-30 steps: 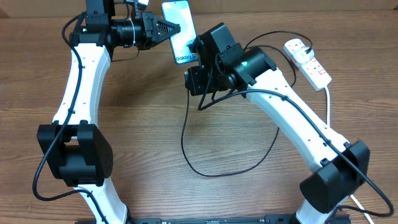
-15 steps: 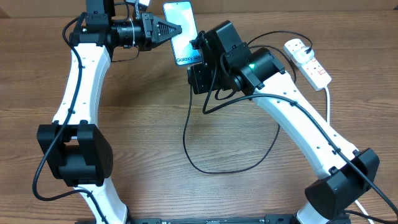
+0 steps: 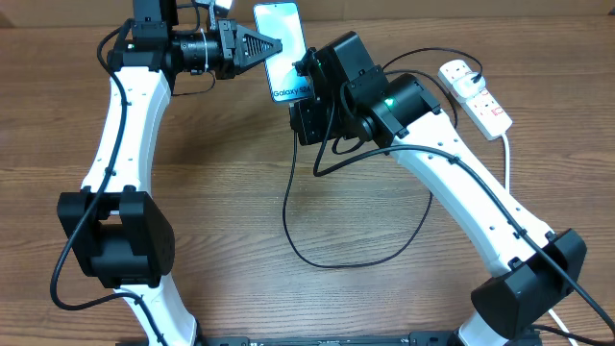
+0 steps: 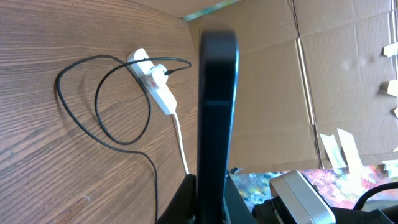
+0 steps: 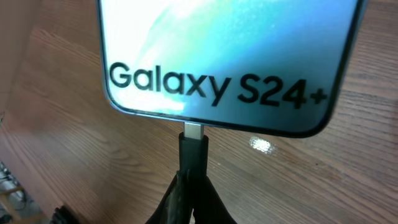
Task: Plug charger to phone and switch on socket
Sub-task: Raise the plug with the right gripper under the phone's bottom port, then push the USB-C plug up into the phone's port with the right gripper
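the left pincer is closed on the front and back faces of the galaxy s24+ phone. it holds the phone up off the counter with the port end turned toward the right arm, which gives a steady target. the right pincer is clamped on the charger's plug tip. the tip's metal end meets the phone's lower edge and looks not fully seated. the black cable loops slack to the white power strip, which lies well apart at the right with the wall plug in it and its switch not yet reached.
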Motion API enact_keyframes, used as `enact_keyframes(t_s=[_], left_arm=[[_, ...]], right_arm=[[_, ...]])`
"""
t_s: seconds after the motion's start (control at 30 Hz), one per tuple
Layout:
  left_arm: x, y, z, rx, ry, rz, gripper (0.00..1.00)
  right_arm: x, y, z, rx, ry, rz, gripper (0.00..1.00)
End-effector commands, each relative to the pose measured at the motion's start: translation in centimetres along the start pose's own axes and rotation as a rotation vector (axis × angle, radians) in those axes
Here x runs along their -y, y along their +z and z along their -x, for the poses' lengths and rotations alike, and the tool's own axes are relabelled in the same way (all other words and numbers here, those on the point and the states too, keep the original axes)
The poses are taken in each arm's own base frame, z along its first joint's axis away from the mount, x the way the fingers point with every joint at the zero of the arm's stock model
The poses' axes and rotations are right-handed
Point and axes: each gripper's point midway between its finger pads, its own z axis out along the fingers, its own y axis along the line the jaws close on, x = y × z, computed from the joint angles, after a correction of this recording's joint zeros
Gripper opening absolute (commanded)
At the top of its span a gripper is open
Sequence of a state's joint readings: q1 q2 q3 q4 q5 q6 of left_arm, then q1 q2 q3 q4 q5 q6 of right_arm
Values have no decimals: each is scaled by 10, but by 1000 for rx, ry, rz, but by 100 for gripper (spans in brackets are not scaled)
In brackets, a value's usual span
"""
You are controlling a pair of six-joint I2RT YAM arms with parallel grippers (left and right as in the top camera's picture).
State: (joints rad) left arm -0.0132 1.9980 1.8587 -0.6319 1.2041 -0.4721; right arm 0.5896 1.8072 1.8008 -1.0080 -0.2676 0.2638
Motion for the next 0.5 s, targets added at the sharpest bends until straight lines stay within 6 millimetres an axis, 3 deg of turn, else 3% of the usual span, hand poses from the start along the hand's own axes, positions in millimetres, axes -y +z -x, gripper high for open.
enact_keyframes(t_s=[0.0,0.47], left_arm=[[19,-1,-2,-18,33,-51,4],[17,-6,1,-6,30,-47,4]], right_arm=[[-2,-23,16,81,-26,-29,4],[-3,-24,16,79,-26,-26,4]])
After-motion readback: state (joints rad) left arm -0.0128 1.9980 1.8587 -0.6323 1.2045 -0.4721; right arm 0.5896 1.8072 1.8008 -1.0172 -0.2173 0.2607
